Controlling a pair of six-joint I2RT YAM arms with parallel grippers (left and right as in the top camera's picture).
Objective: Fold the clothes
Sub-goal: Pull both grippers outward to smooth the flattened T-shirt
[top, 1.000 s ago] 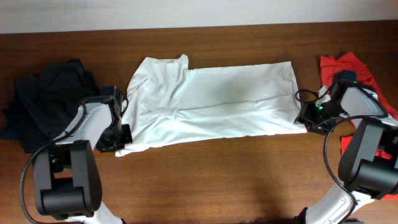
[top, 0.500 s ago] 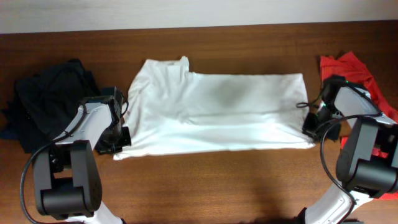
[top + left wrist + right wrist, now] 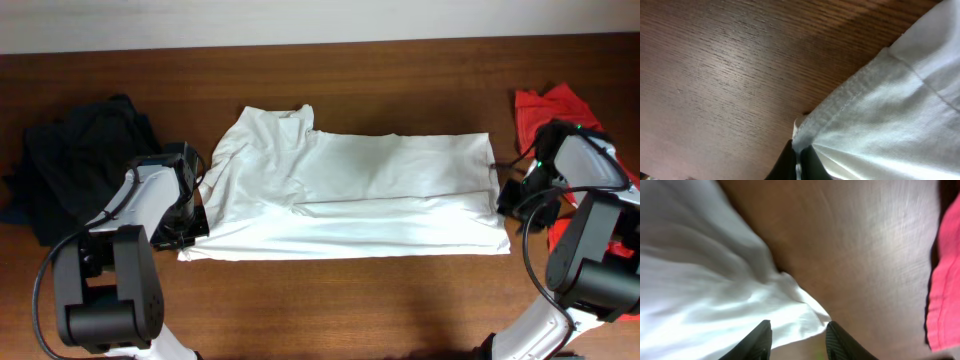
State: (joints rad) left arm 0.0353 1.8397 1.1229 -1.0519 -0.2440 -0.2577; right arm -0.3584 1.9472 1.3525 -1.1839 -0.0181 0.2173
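A white shirt (image 3: 350,195) lies spread across the middle of the brown table (image 3: 350,300), with a fold line along its length. My left gripper (image 3: 190,225) is at the shirt's front left corner. In the left wrist view, this gripper (image 3: 799,161) is shut on the shirt's hem (image 3: 850,95). My right gripper (image 3: 507,200) is at the shirt's right edge. In the right wrist view, its fingers (image 3: 799,340) are apart, and a corner of the white cloth (image 3: 715,280) lies loose between them on the table.
A pile of black clothes (image 3: 80,165) lies at the left of the table beside the left arm. A red garment (image 3: 560,108) lies at the right behind the right arm and shows in the right wrist view (image 3: 946,280). The table's far edge meets a pale wall.
The shirt has been drawn out wider and flatter, and its front edge now lies nearer the table front. My right gripper moved right. The left gripper slid slightly forward with the corner.
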